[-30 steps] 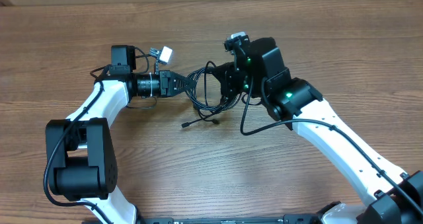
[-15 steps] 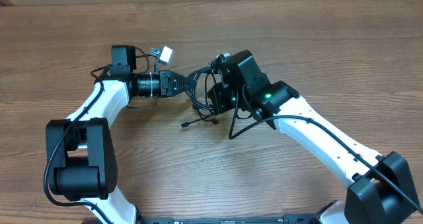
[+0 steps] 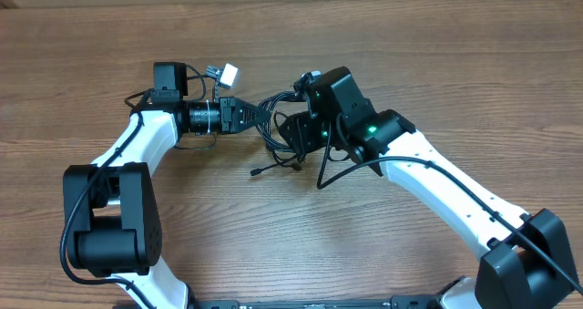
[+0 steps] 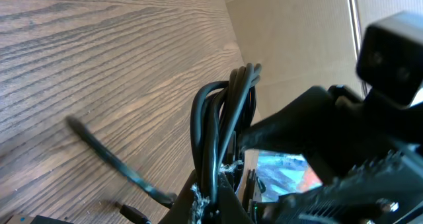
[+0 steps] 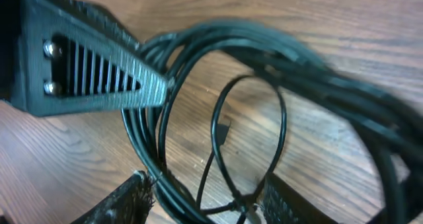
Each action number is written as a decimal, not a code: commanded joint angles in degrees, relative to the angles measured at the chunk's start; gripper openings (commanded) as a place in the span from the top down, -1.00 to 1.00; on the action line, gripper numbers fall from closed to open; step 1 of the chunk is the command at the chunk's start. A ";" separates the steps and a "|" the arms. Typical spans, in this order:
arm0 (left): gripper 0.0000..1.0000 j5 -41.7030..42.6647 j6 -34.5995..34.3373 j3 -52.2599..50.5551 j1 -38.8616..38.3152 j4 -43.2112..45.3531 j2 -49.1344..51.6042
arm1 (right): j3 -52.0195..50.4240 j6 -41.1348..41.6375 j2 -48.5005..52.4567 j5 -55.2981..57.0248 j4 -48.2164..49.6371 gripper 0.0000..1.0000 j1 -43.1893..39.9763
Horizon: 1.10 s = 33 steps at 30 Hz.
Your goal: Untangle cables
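Swinging in from 3 o'clock, the right arm has dropped its wrist lower and closer to the cables point(image 3: 271, 136) than a second ago. Its elbow, cut off by the frame edge back then, now shows at 4 o'clock. The right gripper point(image 3: 293, 131) has parted its fingers over that time. The left arm and the coil look unchanged.

From overhead, the cables hang as one loose coil of several black loops above the table point(image 3: 437, 63), a little toward 11 o'clock from the middle. The left gripper point(image 3: 248, 116) points toward 3 o'clock and is clamped on the coil's 9 o'clock side. In the left wrist view the strands point(image 4: 218, 118) rise in a tight bunch from between its closed fingers point(image 4: 218, 197), with frayed white bits where they are pinched.

The right gripper meets the coil from its 3 o'clock side, facing the left one. In the right wrist view its two fingertips stand well apart at 6 o'clock of the frame point(image 5: 205, 201). Thin strands point(image 5: 152, 138) pass through the gap between them, and neither pad presses on them. One ribbed finger of the left gripper point(image 5: 92, 72) juts in from 10 o'clock, its tip on the bundle.

A loose plug end point(image 3: 258, 171) trails out of the coil toward 7 o'clock and hangs above the wood. The left wrist view shows it as a blurred dark cord point(image 4: 106, 158).
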 commanded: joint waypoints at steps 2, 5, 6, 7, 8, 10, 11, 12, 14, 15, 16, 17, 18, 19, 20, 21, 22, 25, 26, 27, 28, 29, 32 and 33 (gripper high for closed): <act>0.92 1.90 1.16 0.50 -0.37 0.28 -0.55 | 3.30 0.17 -2.08 0.02 0.42 0.35 -0.48; 0.92 1.90 1.16 0.48 -0.35 0.28 -0.55 | 3.34 1.25 -2.34 0.09 0.02 0.93 -1.01; 0.92 1.92 1.16 0.50 -0.28 0.35 -0.55 | 3.34 2.60 -2.34 0.44 -0.39 0.93 -1.49; 0.92 1.92 1.16 0.48 -0.17 0.48 -0.55 | 3.34 4.15 -2.34 0.46 -0.94 0.93 -2.12; 0.92 1.88 1.20 0.50 0.00 0.52 -0.55 | 3.34 6.08 -2.34 0.42 -1.86 0.93 -3.10; 0.92 1.20 1.62 0.50 0.52 0.68 -0.55 | 3.34 9.73 -2.34 0.07 -4.24 0.92 -5.44; 0.92 0.31 1.60 0.48 0.87 0.66 -0.55 | 3.34 11.23 -2.34 -0.44 -5.51 0.81 -6.60; 0.92 -0.83 1.55 0.48 1.27 0.66 -0.55 | 3.32 12.68 -2.34 -1.55 -7.30 0.64 -8.17; 0.92 -3.02 0.63 0.48 2.27 0.63 -0.55 | 3.32 13.79 -2.32 -3.26 -10.58 0.46 -10.71; 0.91 -4.11 -0.59 0.50 2.84 0.63 -0.55 | 3.30 13.77 -2.32 -3.58 -12.17 0.39 -11.69; 0.92 -5.16 -2.14 0.48 3.37 0.63 -0.55 | 3.21 13.77 -2.32 -3.45 -14.10 0.28 -12.72; 0.92 -6.73 -4.20 0.48 3.93 0.59 -0.55 | 2.97 13.75 -2.32 -3.45 -15.08 0.17 -13.31; 0.91 -8.02 -5.84 0.48 4.33 0.44 -0.55 | 2.40 13.77 -2.32 -3.45 -15.54 0.07 -13.79; 0.91 -9.92 -7.37 0.48 4.74 0.13 -0.55 | 1.75 13.77 -2.32 -3.45 -15.61 -0.02 -14.05; 0.92 -11.89 -8.39 0.48 4.96 -0.24 -0.55 | 0.94 13.79 -2.27 -3.43 -15.23 -0.09 -14.08; 0.91 -14.03 -9.64 0.48 4.98 -0.66 -0.55 | 0.00 13.81 -2.01 -3.45 -14.58 -0.14 -14.05; 0.92 -16.22 -10.62 0.48 4.94 -1.18 -0.55 | -0.92 14.45 -1.73 -3.45 -13.81 -0.18 -14.05; 0.92 -20.17 -12.44 0.48 4.90 -1.70 -0.55 | -4.13 17.81 -0.59 -4.61 -9.97 -0.39 -13.27; 0.92 -20.57 -12.44 0.48 4.90 -1.68 -0.55 | -5.42 18.34 -0.11 -5.51 -7.85 -0.43 -12.87; 0.92 -20.59 -12.44 0.48 4.92 -1.64 -0.55 | -6.69 18.29 0.24 -7.23 -5.27 -0.44 -12.44; 0.91 -20.52 -12.46 0.48 5.03 -1.60 -0.55 | -7.76 18.27 0.57 -8.90 -2.93 -0.45 -12.00; 0.91 -20.52 -12.46 0.48 5.01 -1.49 -0.55 | -9.05 18.27 1.01 -11.15 0.13 -0.46 -11.32; 0.92 -19.67 -12.44 0.48 5.01 -1.20 -0.55 | -11.74 18.32 2.40 -13.57 6.86 -0.47 -9.33; 0.92 -18.60 -12.39 0.48 5.01 -0.83 -0.55 | -11.93 18.29 2.86 -13.53 7.54 -0.47 -8.92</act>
